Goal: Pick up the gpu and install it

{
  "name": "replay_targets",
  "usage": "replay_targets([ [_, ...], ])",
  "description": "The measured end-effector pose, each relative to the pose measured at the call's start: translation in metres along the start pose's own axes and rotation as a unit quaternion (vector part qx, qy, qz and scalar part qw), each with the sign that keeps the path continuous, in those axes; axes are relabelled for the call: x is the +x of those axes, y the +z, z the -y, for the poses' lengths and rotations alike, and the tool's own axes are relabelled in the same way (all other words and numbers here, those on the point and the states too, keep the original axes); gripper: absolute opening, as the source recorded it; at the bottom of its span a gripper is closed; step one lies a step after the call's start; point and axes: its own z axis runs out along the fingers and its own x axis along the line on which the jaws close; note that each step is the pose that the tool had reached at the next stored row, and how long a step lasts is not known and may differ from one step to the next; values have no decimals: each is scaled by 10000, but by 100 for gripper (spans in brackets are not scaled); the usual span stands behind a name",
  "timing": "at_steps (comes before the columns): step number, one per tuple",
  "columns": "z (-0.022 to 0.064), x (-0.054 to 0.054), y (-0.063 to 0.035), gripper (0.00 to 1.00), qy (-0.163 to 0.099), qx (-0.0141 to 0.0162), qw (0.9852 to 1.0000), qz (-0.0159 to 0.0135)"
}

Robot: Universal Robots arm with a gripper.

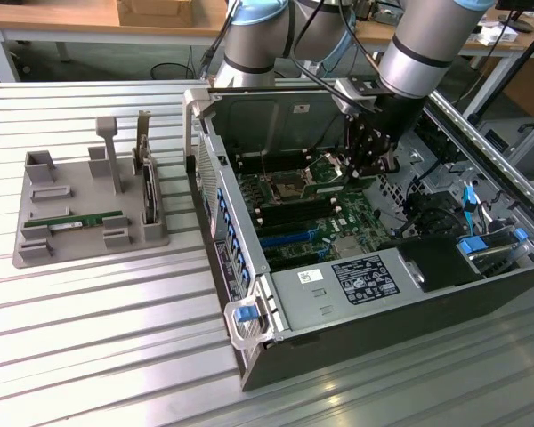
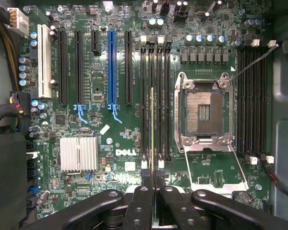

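My gripper [image 2: 152, 184] is shut on the memory stick [image 2: 152, 124], a thin stick seen edge-on between the black fingers [image 2: 140, 206]. The stick runs along the black memory slots [image 2: 156, 96] beside the CPU socket [image 2: 204, 112]. I cannot tell whether it touches a slot. In the exterior view the gripper [image 1: 369, 158] hangs inside the open computer case [image 1: 249, 267], above the green motherboard [image 1: 338, 222]. A second, alike green stick [image 1: 84, 220] lies flat on the grey holder tray [image 1: 36, 253] at the exterior view's left.
The case walls [image 1: 209, 169] rise around the motherboard. A blue card slot [image 2: 111, 67], a silver heatsink [image 2: 78, 154] and cables [image 2: 2, 117] lie near the gripper. Upright grey posts [image 1: 111, 151] stand on the holder tray. The ribbed metal table [image 1: 98, 338] spreads around the case.
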Motion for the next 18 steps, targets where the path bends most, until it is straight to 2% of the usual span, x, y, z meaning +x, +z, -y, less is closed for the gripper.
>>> replay_targets([
  [3,-22,2,12,12,-1,1,10000,2],
  [5,-110,3,16,12,0,1,10000,1],
  [6,-236,4,28,12,0,0,10000,0],
  [8,-315,8,36,12,0,0,10000,-1],
  [18,-466,84,167,12,-1,1,10000,0],
])
